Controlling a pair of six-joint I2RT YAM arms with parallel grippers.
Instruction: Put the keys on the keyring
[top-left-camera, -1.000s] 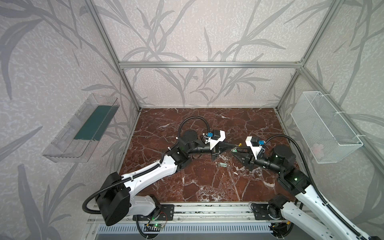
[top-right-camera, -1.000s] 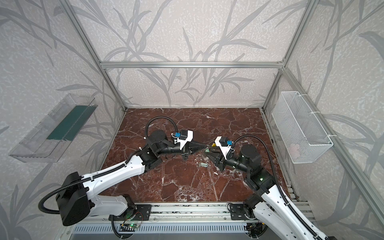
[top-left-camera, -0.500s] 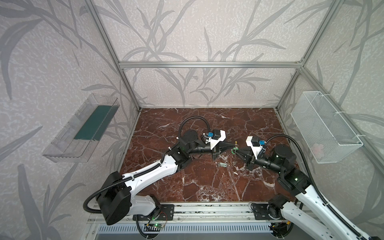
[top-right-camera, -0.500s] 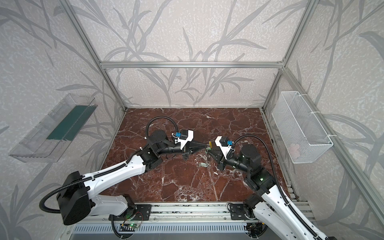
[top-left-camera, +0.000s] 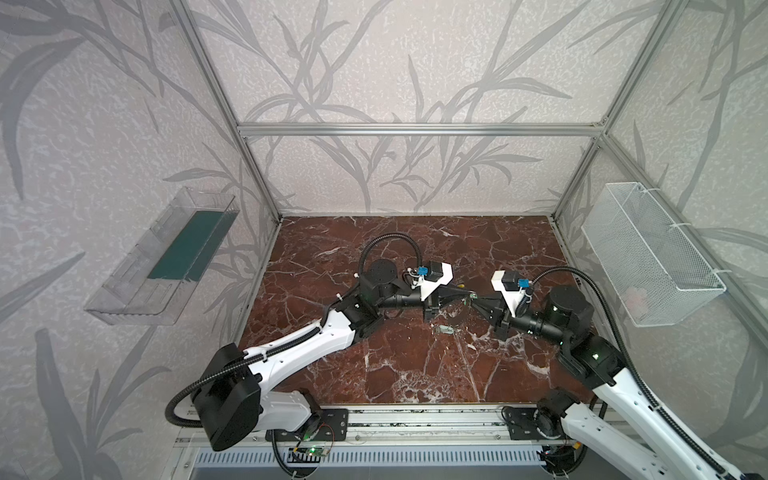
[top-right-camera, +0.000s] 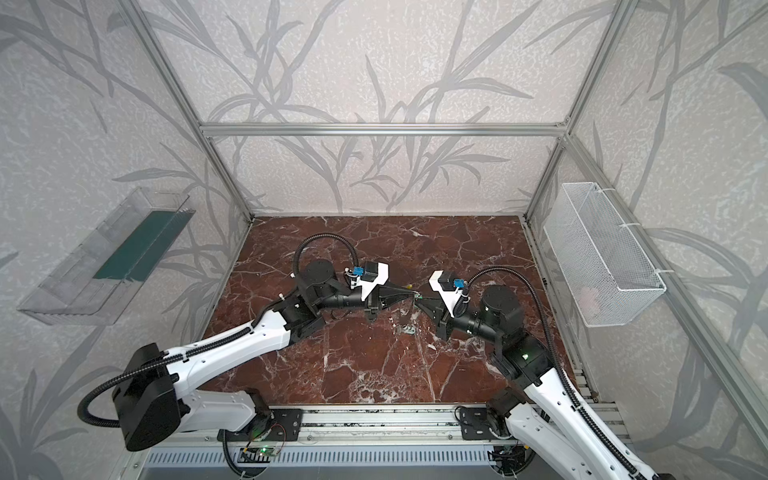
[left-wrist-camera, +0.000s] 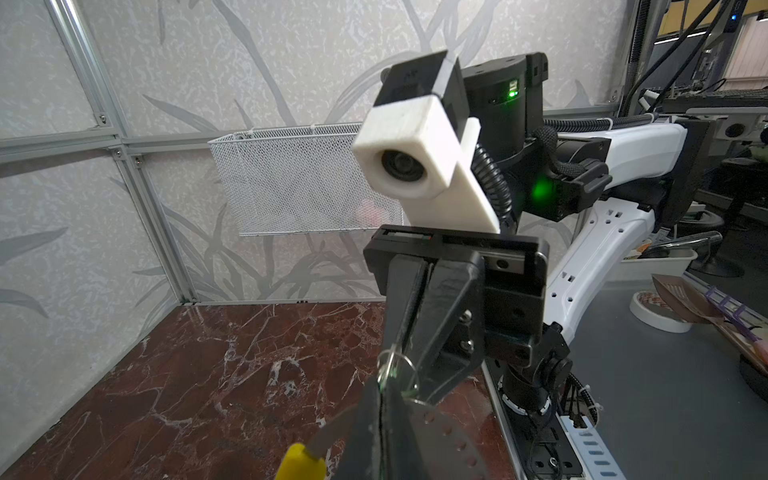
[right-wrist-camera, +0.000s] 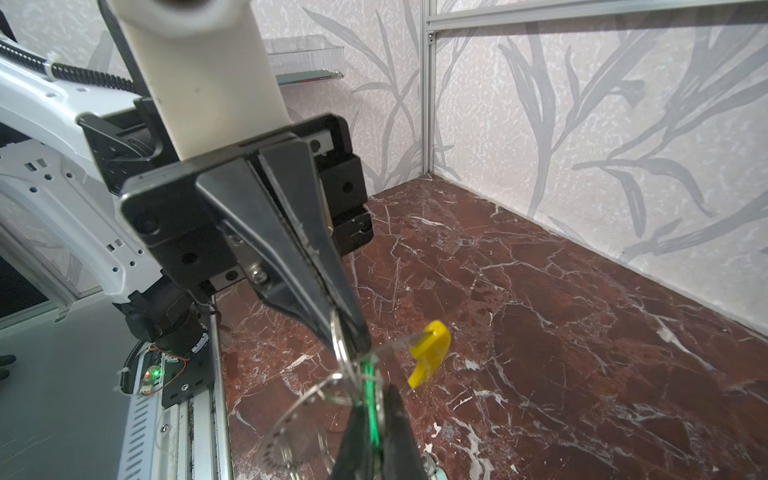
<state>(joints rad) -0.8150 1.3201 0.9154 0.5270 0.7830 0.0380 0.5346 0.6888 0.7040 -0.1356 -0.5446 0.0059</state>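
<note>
- My left gripper (top-left-camera: 468, 296) is pinched shut on the thin grey perforated hoop keyring with a yellow segment (right-wrist-camera: 282, 428), raised above the red marble table (top-left-camera: 395, 374).
- My right gripper (top-left-camera: 478, 300), tip to tip with it, is clamped on a small pale-green key (right-wrist-camera: 368, 386).
- Whether that key is threaded on yet, I cannot tell.
- A second pale-green key (top-left-camera: 446, 330) lies on the table below; I judge the task at most half done.

Left gripper (top-right-camera: 410, 294): closed, tip meets the right one.
Right gripper (top-right-camera: 419, 300): closed too.
Keyring (top-right-camera: 409, 286): only a yellow bit shows.
Held key (top-right-camera: 417, 296): tiny green speck between the tips.
Loose key (top-right-camera: 408, 329): flat on the table (top-right-camera: 357, 374), near both tips.
</note>
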